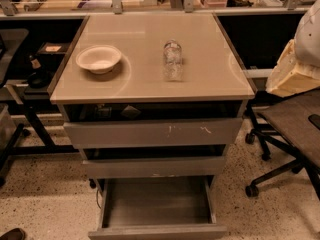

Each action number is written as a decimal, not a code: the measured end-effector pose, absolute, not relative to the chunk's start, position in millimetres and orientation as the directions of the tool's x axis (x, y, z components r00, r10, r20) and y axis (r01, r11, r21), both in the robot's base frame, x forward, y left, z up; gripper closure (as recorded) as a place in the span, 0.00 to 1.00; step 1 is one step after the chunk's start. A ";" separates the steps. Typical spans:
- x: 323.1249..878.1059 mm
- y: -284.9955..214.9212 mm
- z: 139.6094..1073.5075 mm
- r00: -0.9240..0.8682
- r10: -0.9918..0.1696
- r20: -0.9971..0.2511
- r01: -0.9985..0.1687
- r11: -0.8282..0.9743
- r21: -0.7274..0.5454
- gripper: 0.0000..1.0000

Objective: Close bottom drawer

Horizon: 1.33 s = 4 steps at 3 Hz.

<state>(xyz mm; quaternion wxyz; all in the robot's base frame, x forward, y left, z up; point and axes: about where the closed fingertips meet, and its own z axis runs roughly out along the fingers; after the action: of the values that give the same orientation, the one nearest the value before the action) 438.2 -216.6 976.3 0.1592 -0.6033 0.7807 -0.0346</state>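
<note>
The table (210,69) top is seen as smooth, glossy beige with soft reflections. The bottom drawer (157,231) is seen as matt grey metal, as is the upper drawer front (152,133), which is marked by white scratches. The bowl (99,59) is seen as matt white, the bottle (173,60) as clear shiny plastic, and the gripper (292,73), at the right edge beside the table, as matt cream plastic.
</note>
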 end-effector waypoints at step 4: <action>416.3 -205.4 829.9 -0.317 -0.932 -0.175 -0.934 0.339 -0.111 1.00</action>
<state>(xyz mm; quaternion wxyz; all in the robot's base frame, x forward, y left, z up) 416.3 -205.4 829.9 0.1041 -0.5750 0.8115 0.0053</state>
